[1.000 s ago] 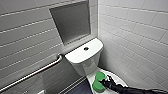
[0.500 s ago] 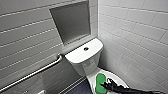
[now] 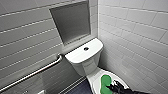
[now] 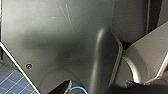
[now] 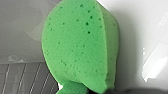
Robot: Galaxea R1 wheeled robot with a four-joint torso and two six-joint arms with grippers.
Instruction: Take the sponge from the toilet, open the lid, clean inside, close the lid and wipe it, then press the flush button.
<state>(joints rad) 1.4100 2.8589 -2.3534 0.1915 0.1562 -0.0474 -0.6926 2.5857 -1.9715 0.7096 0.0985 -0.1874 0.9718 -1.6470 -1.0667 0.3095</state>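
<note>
Green sponge [image 3: 105, 82]: clamped at its near end by the right hand [image 3: 113, 87] and pressed onto the white lid [image 3: 96, 79].
Flush button [image 3: 86, 48]: set in the toilet [image 3: 83, 61] tank top, well apart from the sponge.

The sponge [image 3: 106, 82] is pinched in the fingers of the right gripper [image 3: 112, 87] and sticks out ahead of them, on the lid [image 3: 96, 78] of the toilet [image 3: 85, 63]. Farther past the fingers, the flush button [image 3: 86, 48] sits on top of the tank. A rail [image 3: 37, 72] runs along the wall to their left.
</note>
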